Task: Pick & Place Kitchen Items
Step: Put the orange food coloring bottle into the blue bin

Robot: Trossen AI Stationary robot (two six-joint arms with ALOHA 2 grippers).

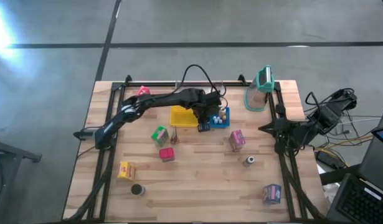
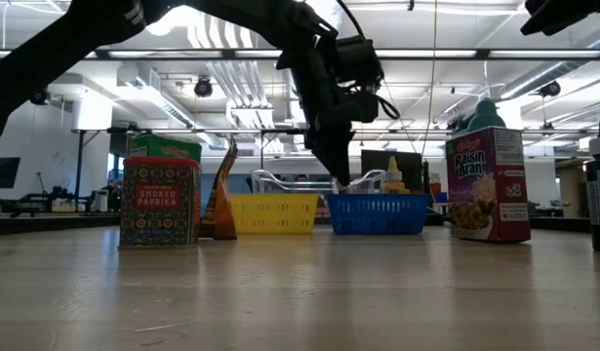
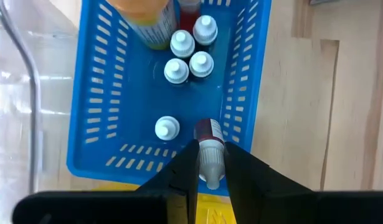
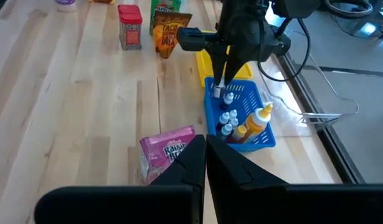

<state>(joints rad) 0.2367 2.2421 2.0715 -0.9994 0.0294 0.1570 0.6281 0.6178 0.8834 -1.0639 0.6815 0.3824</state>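
My left gripper (image 3: 210, 163) reaches steeply down into the blue basket (image 3: 98, 93) and is shut on a small bottle (image 3: 209, 144) with a white cap and a dark red label. Several white-capped bottles (image 3: 182, 53) and a yellow squeeze bottle (image 4: 256, 121) stand in that basket. It sits beside the yellow basket (image 1: 182, 116) at the table's far middle. My right gripper (image 4: 205, 149) waits shut, high at the table's right edge (image 1: 269, 129). My left gripper pinches the small bottle at its white cap end (image 3: 210, 169) between its two fingers. The fingers come from above, slanting down. The bottle hangs below them, label end (image 3: 208, 129) lowest, inside the basket's end nearest the yellow basket. Whether it touches the basket floor I cannot tell.
Loose on the table: a green carton (image 1: 159, 134), a red paprika tin (image 1: 167, 154), a pink Raisin Bran carton (image 1: 236, 139), a yellow carton (image 1: 126, 170), a jar with a dark lid (image 1: 137, 190), a purple carton (image 1: 272, 193), a small can (image 1: 250, 160). A clear jug with teal lid (image 1: 261, 90) stands far right.
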